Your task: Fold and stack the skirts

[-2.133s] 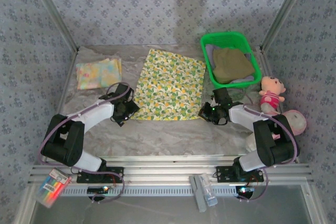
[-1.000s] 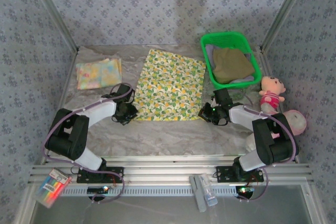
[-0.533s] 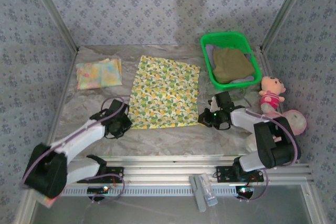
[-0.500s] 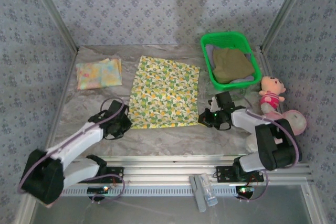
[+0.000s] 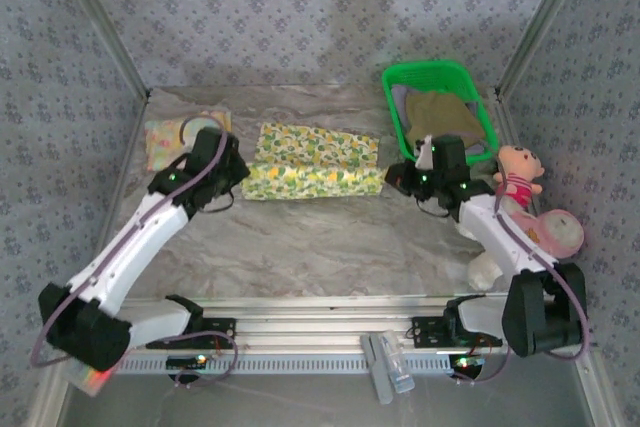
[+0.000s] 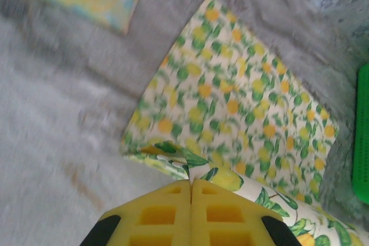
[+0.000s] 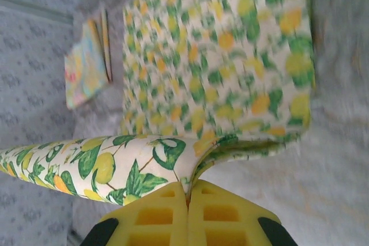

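We are in the middle of the first fold of the fruit-print skirt [image 5: 315, 162], which sits in the centre of the top view, between the two arms; our left gripper [image 6: 190, 185] is clamped on one near corner of it, the cloth nipped between the closed yellow pads, and our right gripper [image 7: 187, 191] is clamped the same way on the other corner; the held edge is lifted off the table [image 5: 320, 247] and curls over the flat half, which lies spread beyond the pads in both wrist views.

The pastel skirt [image 5: 165, 137] lies already folded at the upper left; the olive skirt [image 5: 440, 117] rests in the green basket [image 5: 392, 82] at the upper right, on top of a grey one [image 5: 402, 102], so we judge the task well short of half done.

Next, as we see it, the held edge must go down onto the far edge, corners matched and both sides level; then we let go together, lest the cloth drag or skew.
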